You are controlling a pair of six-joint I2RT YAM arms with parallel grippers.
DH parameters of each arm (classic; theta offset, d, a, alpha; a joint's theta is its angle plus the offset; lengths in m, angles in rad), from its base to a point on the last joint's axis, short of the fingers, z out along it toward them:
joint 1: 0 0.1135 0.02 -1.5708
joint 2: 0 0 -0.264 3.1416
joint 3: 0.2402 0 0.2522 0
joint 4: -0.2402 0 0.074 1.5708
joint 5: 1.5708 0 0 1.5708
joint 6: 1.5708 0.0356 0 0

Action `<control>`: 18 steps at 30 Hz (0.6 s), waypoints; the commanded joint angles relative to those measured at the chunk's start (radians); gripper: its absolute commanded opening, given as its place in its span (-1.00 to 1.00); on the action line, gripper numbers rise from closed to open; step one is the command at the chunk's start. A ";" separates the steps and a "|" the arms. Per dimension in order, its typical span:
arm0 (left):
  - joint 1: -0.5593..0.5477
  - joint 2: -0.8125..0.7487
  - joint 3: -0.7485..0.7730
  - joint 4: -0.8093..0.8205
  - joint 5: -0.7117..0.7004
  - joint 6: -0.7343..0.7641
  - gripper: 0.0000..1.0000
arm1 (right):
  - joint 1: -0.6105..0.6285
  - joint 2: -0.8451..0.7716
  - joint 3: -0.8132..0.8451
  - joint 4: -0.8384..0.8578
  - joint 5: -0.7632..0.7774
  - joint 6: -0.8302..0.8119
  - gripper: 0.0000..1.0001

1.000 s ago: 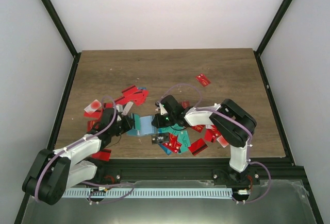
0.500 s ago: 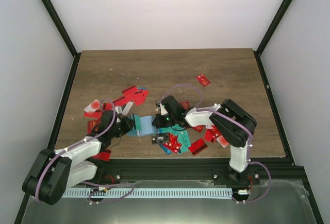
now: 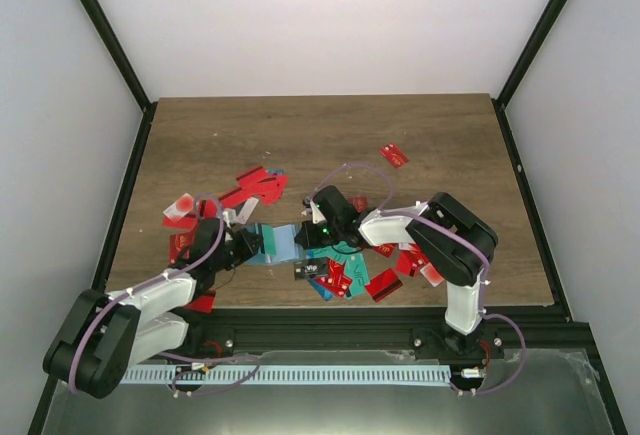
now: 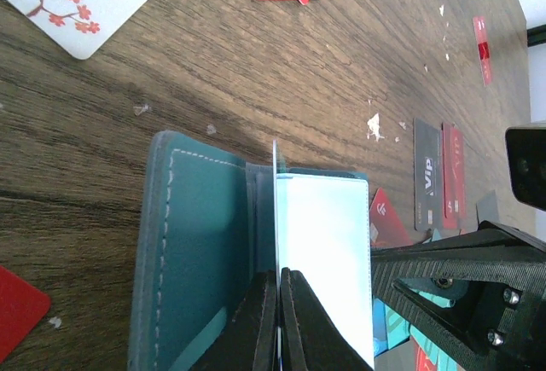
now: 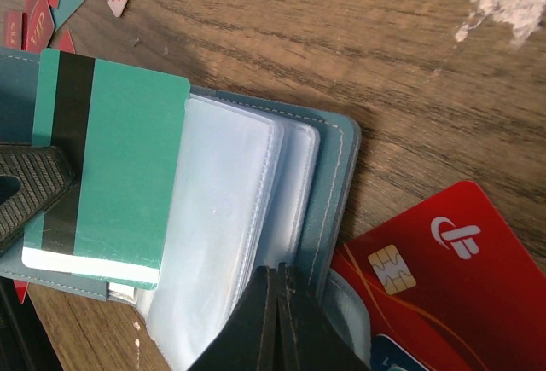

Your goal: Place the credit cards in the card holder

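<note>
wooden tabletop (image 3: 330,135) carries the soft, floppy card holder (image 3: 282,243) at lower centre, pinched at one edge by the right gripper (image 5: 275,281); left gripper (image 4: 279,290) nips a stiff, probably slick teal card (image 5: 111,158), held by its long edge.

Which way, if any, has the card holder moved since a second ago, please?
No; the card holder keeps its place relative to the lone red card.

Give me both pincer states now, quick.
Left pincer: closed, holding a teal card.
Right pincer: closed, pinching the card holder by its clear sleeves.
</note>
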 commanded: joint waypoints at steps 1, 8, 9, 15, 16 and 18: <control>-0.001 -0.010 -0.026 0.012 0.017 -0.016 -0.92 | 0.007 0.036 -0.021 -0.078 0.008 0.000 -0.99; -0.001 -0.003 -0.041 0.044 0.030 -0.051 -0.92 | 0.007 0.041 -0.022 -0.079 0.006 0.002 -0.99; 0.000 -0.004 -0.041 0.053 0.033 -0.057 -0.92 | 0.007 0.041 -0.023 -0.078 0.006 0.002 -0.99; -0.001 -0.027 -0.089 0.078 0.003 -0.049 -0.92 | 0.007 0.040 -0.024 -0.079 0.005 0.003 -0.99; -0.001 -0.035 -0.093 0.073 -0.011 -0.040 -0.92 | 0.007 0.040 -0.024 -0.079 0.003 0.003 -0.99; 0.000 -0.055 -0.098 0.055 -0.049 -0.019 -0.92 | 0.007 0.042 -0.024 -0.079 0.003 0.003 -0.99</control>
